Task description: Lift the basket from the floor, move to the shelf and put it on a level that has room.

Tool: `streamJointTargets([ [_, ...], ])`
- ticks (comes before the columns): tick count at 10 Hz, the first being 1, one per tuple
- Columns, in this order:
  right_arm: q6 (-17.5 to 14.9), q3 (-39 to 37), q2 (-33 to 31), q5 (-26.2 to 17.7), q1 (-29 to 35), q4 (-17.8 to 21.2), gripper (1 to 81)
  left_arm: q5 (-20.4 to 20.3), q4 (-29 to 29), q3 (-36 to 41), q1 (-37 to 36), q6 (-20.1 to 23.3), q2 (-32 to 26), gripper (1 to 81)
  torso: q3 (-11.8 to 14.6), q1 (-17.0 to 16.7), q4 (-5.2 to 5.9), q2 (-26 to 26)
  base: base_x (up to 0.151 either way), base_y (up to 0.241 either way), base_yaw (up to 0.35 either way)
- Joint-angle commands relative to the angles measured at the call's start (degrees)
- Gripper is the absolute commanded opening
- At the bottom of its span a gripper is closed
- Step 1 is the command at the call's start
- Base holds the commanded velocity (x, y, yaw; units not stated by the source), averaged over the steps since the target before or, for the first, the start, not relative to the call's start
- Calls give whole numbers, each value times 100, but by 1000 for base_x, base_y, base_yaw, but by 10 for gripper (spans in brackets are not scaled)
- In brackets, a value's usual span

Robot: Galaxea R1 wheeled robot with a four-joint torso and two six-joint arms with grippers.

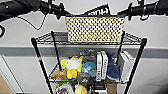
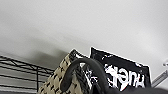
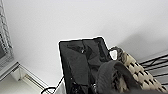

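Now the basket (image 1: 94, 29) is at the top level (image 1: 47, 38) of the shelf (image 1: 138, 56), between the two arms, and whether its bottom already touches the wire grid cannot be told. The left gripper (image 1: 60, 12) is at the basket's left end and the right gripper (image 1: 125, 12) at its right end. Whether the jaws are spread or pinching cannot be told. A black bag with white letters (image 1: 98, 11) stands out of the basket. Below, a lower tier carries a yellow plush toy (image 1: 72, 66) and white boxes (image 1: 102, 65).

Shelf (image 1: 37, 53): black wire rack.
Top level (image 1: 58, 37): basket (image 1: 94, 28) at its centre.
Lower tier: plush toys (image 1: 72, 65) at 9 o'clock, boxes (image 1: 102, 65) at 3.
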Motion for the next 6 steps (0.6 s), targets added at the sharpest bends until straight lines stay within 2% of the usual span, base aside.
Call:
streamJointTargets([
  [1, -75, -86, 24, -234, 751, -121, 10, 110, 236, -21, -855, 80, -13, 10, 0, 0, 0, 0, 0, 0, 0],
  [2, -75, -68, 7, -234, 743, -112, 10, 101, 236, 32, -864, 80, -31, 811, 0, 0, 0, 0, 0, 0, 0],
  [3, -75, -68, -2, -234, 760, -103, 811, 92, 227, 32, -872, 80, -40, 811, 0, 0, 0, 0, 0, 0, 0],
  [6, -110, 160, -257, -234, 839, -94, 811, 84, 210, 214, -960, 80, -310, 811, -2, 2, 0, 2, 0, 0, 0],
])
